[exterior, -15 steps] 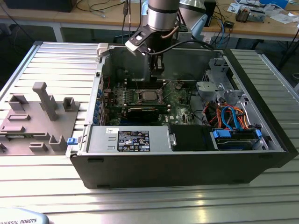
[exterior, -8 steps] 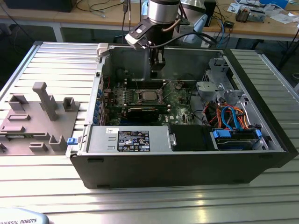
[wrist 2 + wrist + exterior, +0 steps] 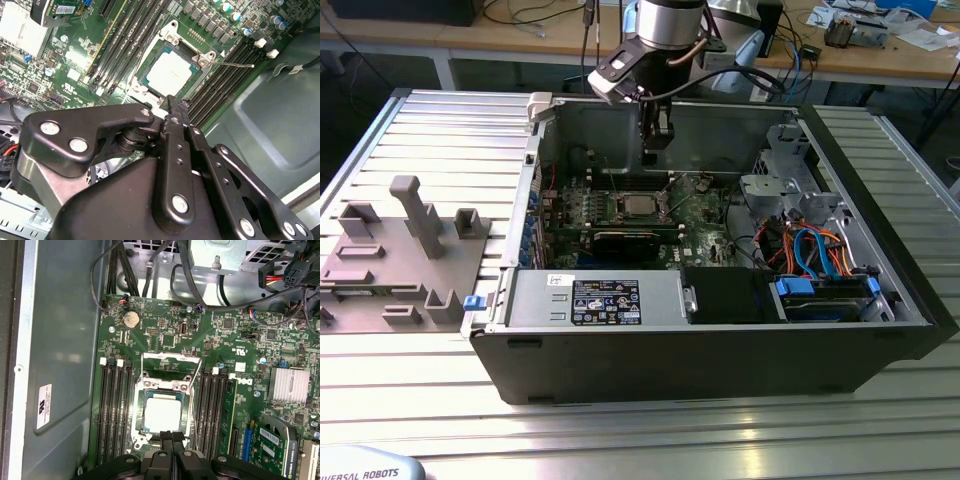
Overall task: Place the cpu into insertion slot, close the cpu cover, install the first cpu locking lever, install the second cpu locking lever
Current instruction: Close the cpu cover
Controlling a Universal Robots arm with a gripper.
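The cpu (image 3: 162, 415) lies flat in the insertion slot (image 3: 138, 412) on the green board, its silver top showing; it also shows in the second wrist view, cpu (image 3: 170, 72), and the exterior view, cpu (image 3: 640, 205). The cpu cover (image 3: 169, 357) is swung open off the socket, with green board visible through its window. A thin wire locking lever (image 3: 234, 63) sticks out from a socket corner, unlatched. My gripper (image 3: 655, 155) hangs above the socket's edge, shut and holding nothing; its fingertips show as gripper (image 3: 172, 436) and gripper (image 3: 175, 102).
The open computer case (image 3: 510, 300) lies on a slatted metal table. Black memory slots (image 3: 112, 410) flank the socket on both sides. Cables (image 3: 810, 245) and drive bays fill the exterior view's right end. A grey fixture block (image 3: 395, 250) stands outside the case at the exterior view's left.
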